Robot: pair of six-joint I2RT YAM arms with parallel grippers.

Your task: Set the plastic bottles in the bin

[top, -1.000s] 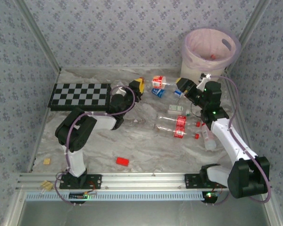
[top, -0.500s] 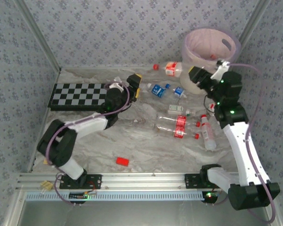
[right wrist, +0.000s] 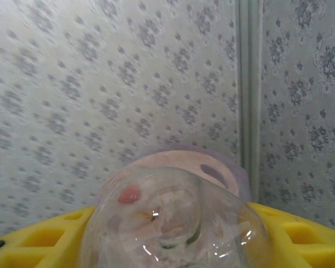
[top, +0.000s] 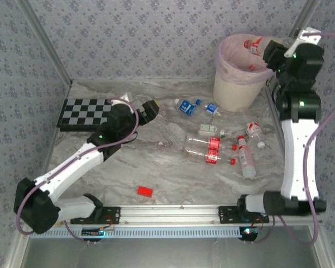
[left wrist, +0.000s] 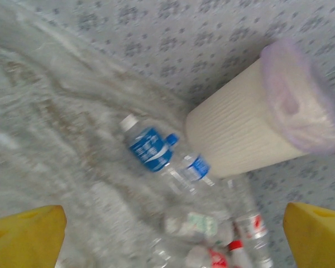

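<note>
The right gripper [top: 269, 54] is clamping a clear red-labelled bottle [top: 255, 43] between its yellow fingers [right wrist: 39, 240], with the bin [top: 241, 89] sitting just below and ahead of it. The left gripper [top: 151, 110] is hovering with its jaws spread wide, and two blue-labelled bottles [left wrist: 151, 148] are lying ahead of it on the table [top: 173, 167].

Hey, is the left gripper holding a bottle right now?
No, the left gripper is open, its yellow fingers wide apart and gripping nothing.
</note>
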